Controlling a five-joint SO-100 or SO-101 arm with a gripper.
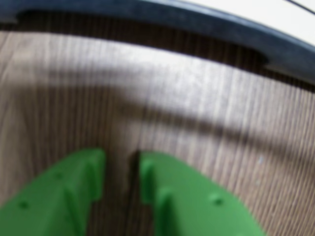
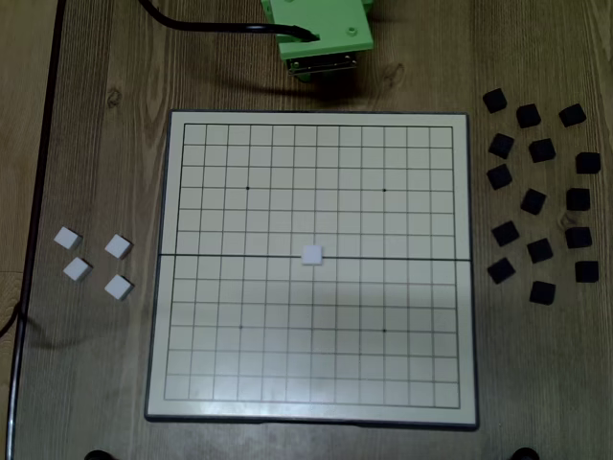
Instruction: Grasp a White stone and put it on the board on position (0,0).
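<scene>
One White stone (image 2: 311, 254) lies on the board (image 2: 192, 383) at its central intersection, on the middle seam. Several more white stones (image 2: 118, 246) lie on the table left of the board. In the wrist view my green gripper (image 1: 121, 160) hangs over bare wooden table just outside the board's dark rim (image 1: 206, 24). Its jaws stand a narrow gap apart with nothing between them. In the fixed view the green arm (image 2: 321, 34) is above the board's top edge and hides the fingertips.
Several black tiles (image 2: 533, 201) lie scattered on the table right of the board. A black cable (image 2: 206, 27) runs left from the arm at the top. A dark strip (image 2: 43, 144) runs along the table's left side.
</scene>
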